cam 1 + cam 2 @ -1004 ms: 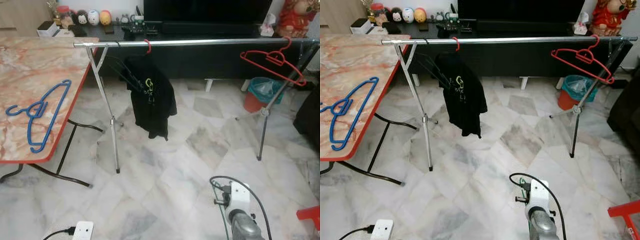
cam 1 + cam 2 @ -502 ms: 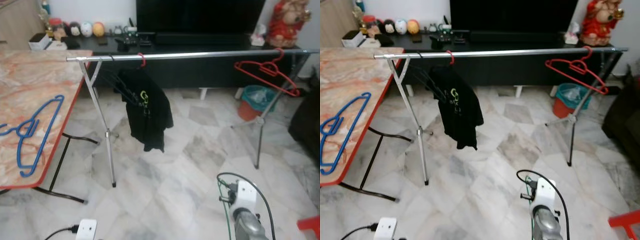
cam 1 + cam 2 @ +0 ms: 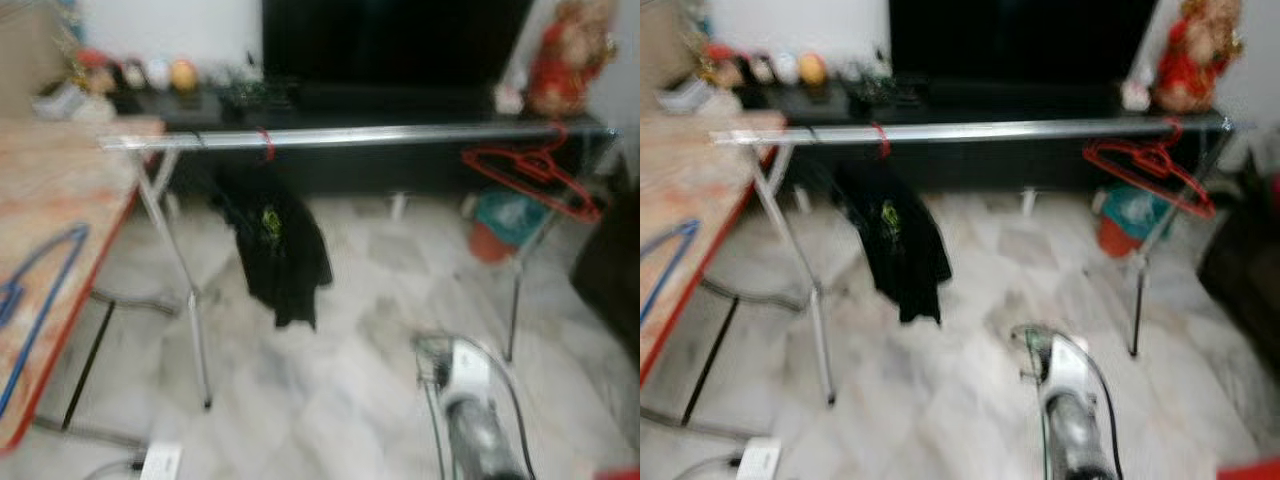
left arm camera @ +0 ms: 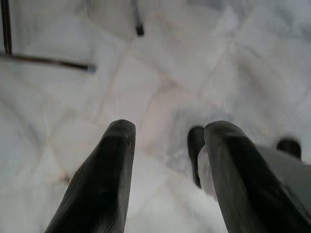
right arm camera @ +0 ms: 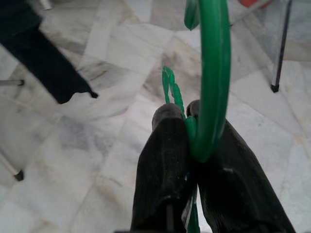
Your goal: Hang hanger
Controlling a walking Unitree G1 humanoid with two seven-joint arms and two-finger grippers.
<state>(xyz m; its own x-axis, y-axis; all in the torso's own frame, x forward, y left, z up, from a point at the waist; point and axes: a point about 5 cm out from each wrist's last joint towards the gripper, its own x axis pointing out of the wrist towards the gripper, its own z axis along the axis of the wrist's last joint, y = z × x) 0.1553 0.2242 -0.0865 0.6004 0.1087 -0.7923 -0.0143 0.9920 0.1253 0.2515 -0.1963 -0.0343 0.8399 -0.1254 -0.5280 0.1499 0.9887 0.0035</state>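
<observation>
Blurred head views, so walking or turning, most likely. Green hanger (image 5: 213,82) pinched tight in the right gripper (image 5: 192,141), both black fingers closed on the plastic just below the hook's curve, twisted neck poking up beside them. In the head views, right arm (image 3: 470,410) low at about 5 o'clock, a thin green line trailing down beside it. Left gripper (image 4: 167,145) hanging idle over the marble floor (image 4: 160,63), fingers spread apart, nothing between them.

Straight ahead, at 12 o'clock: silver rail (image 3: 350,135) running across the frame on crossed legs. Black shirt (image 3: 280,245) hanging near the 11 o'clock end on a red-hooked hanger; bare red hanger (image 3: 535,170) tilted at the 2 o'clock end. Long free stretch of rail between the two, a likely landing spot. Blue hanger (image 3: 35,290) lying flat on the marble-top table (image 3: 70,190) at 9 o'clock, well apart from everything.

On handling, by the look of it: light, thin plastic, stiff enough to hold shape but springy, and probably slick against the pads. Grip near the neck seems sensible, leaving the hook open for the rail, though the body below could swing or twist on the lift. Rail well ahead, so approach not yet finished.
</observation>
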